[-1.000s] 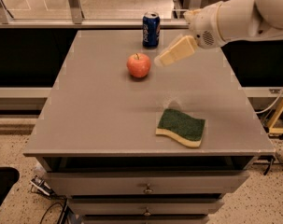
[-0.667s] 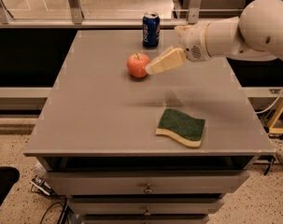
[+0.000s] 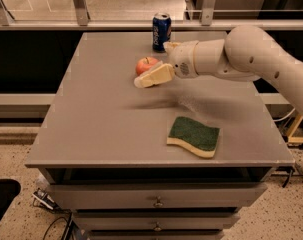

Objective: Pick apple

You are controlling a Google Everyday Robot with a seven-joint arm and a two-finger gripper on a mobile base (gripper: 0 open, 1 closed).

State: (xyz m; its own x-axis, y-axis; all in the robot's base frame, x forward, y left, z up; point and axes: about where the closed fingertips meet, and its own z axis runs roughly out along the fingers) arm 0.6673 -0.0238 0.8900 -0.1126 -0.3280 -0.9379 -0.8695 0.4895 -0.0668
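Smooth grey tabletop (image 3: 101, 124), round red apple (image 3: 145, 64) — cream wedge-shaped fingers (image 3: 153, 77) just before it, spread unclear.

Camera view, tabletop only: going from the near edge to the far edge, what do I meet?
Near to far: green sponge → apple → blue soda can. The gripper overlaps the apple's near side, so it's left out of the order.

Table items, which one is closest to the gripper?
The red apple, partly hidden right behind the gripper; the blue can and green sponge sit clearly farther off.
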